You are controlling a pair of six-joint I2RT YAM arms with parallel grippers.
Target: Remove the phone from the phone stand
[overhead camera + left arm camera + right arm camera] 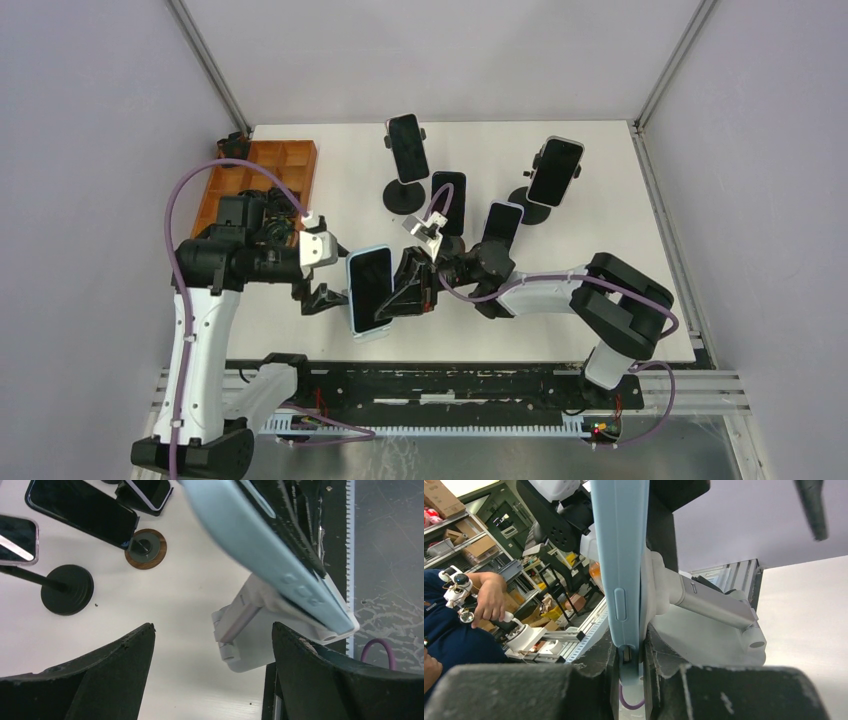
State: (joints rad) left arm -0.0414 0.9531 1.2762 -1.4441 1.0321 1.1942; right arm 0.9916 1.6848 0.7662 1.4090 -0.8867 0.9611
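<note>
The phone [370, 288], in a light blue case, leans on a white folding phone stand [245, 640] near the table's front edge. My right gripper [402, 292] is shut on the phone's right edge. In the right wrist view the phone [621, 580] sits pinched between both fingers of the right gripper [629, 650], still against the stand [704, 625]. My left gripper [322, 298] is open and empty just left of the phone. In the left wrist view the phone [270, 545] and stand lie ahead of the left gripper [212, 630], closer to its right finger.
Several other phones stand on holders behind: one on a black round-base stand [407, 150], two in the middle [448, 200] [502, 222], one at the back right [555, 172]. An orange compartment tray [262, 178] sits at the back left.
</note>
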